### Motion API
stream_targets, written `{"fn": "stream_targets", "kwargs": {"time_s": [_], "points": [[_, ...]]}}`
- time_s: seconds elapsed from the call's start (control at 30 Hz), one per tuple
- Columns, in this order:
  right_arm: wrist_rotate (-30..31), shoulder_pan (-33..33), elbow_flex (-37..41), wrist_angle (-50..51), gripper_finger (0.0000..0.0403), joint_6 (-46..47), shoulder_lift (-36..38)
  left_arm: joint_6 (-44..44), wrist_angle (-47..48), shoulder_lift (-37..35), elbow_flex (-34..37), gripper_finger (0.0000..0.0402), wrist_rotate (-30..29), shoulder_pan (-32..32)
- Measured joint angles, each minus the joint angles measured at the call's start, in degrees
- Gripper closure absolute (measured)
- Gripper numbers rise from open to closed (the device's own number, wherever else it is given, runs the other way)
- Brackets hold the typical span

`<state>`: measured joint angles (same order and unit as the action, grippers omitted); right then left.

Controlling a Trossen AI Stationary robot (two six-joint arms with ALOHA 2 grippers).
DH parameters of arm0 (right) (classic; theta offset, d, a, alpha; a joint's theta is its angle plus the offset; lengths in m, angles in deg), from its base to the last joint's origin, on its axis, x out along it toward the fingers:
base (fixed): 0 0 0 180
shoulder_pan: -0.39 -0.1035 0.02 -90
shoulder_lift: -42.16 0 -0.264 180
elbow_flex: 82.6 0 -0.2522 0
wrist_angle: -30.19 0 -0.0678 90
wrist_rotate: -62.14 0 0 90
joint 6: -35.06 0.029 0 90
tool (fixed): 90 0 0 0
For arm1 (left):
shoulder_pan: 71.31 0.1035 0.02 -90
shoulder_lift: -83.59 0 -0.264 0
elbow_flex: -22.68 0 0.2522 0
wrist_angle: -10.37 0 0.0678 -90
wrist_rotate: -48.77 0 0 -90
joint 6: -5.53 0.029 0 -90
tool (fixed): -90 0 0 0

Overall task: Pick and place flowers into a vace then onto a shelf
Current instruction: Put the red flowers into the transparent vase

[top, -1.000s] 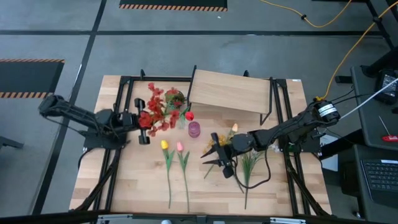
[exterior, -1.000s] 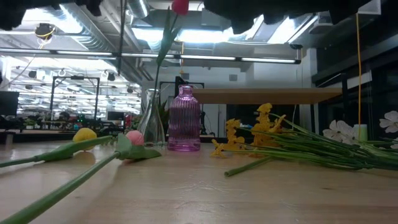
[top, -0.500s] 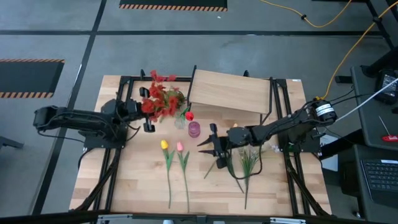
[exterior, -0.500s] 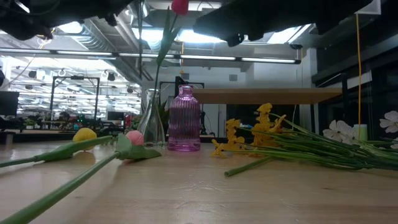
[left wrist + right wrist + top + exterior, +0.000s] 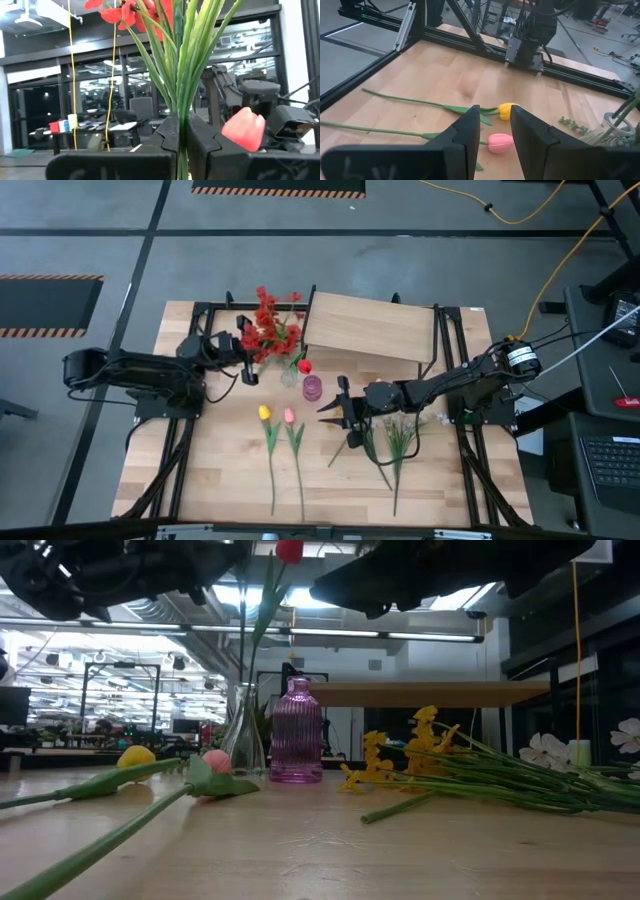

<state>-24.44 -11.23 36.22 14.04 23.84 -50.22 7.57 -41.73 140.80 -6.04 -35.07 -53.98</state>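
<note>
Left gripper (image 5: pixel 247 352) clamps the bunch of red artificial flowers (image 5: pixel 270 328) beside the clear glass vase (image 5: pixel 289 375).
Best to keep stems vertical over its neck; right gripper (image 5: pixel 337 417) waits, fingers narrowly apart.

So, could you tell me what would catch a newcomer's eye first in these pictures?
Most striking is the red bunch of flowers gripped in the left gripper, held above the table beside the clear glass vase, which already holds a red tulip. The right gripper hovers open near the purple vase, facing the yellow tulip and pink tulip lying on the table. The shelf stands behind.
</note>
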Motion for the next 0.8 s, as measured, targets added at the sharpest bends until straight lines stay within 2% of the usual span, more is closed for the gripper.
{"fn": "stream_targets", "kwargs": {"time_s": [0.47, 0.8], "points": [[-0.01, -0.02, 0.0, 0.0, 0.029, -1.08, 0.0, -1.49, -0.32, 5.35, 0.0, 0.0394, -0.12, 0.79], [-0.02, -0.02, 0.0, 0.0, 0.029, -1.08, 0.02, -1.64, -0.48, 12.44, 0.0, 0.0393, -1.25, 0.78]]}}
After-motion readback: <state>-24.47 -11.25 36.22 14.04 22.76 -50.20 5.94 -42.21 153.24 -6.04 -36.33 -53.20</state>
